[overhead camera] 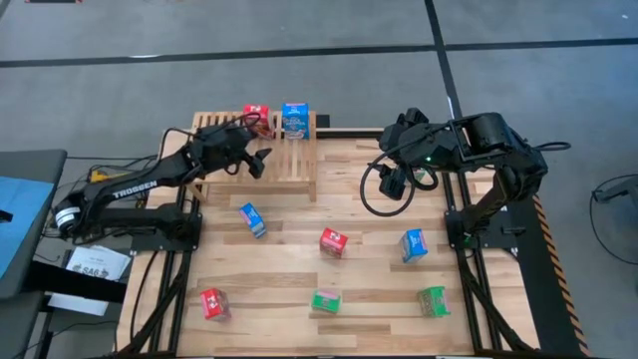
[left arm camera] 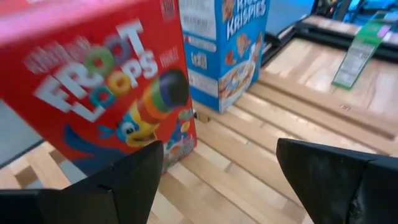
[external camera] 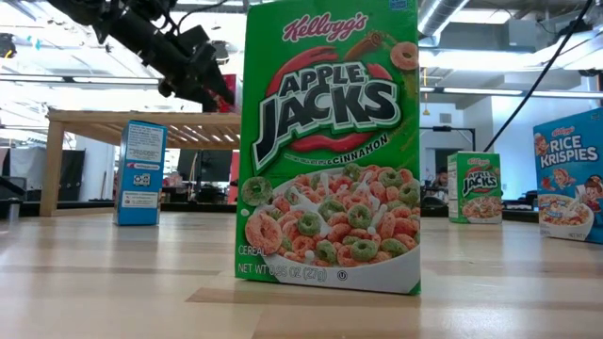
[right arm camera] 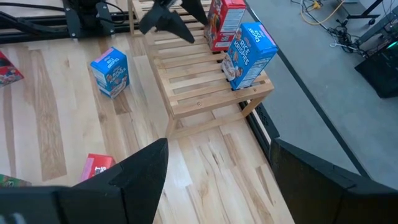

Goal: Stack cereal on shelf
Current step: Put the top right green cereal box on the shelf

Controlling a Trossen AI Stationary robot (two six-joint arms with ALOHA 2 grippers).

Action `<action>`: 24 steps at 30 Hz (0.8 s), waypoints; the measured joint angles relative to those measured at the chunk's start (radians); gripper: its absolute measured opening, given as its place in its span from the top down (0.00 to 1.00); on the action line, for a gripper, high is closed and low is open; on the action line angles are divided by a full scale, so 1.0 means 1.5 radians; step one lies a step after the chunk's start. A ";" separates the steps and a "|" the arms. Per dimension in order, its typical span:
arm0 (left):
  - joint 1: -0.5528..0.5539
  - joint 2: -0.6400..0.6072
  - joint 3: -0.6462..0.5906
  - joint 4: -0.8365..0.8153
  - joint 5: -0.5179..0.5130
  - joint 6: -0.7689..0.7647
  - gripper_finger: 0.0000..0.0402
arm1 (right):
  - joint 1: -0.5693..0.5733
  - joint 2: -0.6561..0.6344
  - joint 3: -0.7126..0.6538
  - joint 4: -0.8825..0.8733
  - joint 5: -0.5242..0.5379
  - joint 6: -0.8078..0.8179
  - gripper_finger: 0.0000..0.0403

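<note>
Plank table (overhead camera: 289, 249), slatted shelf (overhead camera: 289, 155) partly hidden by left gripper (overhead camera: 254, 160), fingers spread, red box (overhead camera: 256, 117) edge-cropped in wrist view, right gripper (overhead camera: 394, 179) spread beside shelf.

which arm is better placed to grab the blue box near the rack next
Left. Its end effector hangs open over the rack, nearer that blue box. The right end effector is open farther off, across the table.

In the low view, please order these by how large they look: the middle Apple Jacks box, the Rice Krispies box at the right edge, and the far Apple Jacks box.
1. Middle Apple Jacks box, nearest the camera.
2. Rice Krispies box, cut off by the edge.
3. Far Apple Jacks box.
</note>
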 joint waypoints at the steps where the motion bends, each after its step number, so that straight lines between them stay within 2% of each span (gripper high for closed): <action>1: -0.003 -0.009 0.000 -0.003 0.000 -0.002 0.24 | 0.000 0.000 0.000 -0.001 0.000 0.000 0.24; 12: -0.094 -0.103 0.000 -0.066 0.079 -0.037 0.24 | 0.001 0.000 0.000 -0.036 0.000 0.016 0.24; 24: -0.228 -0.169 0.000 -0.072 0.080 -0.090 0.24 | 0.052 0.000 0.000 -0.037 0.000 0.030 0.24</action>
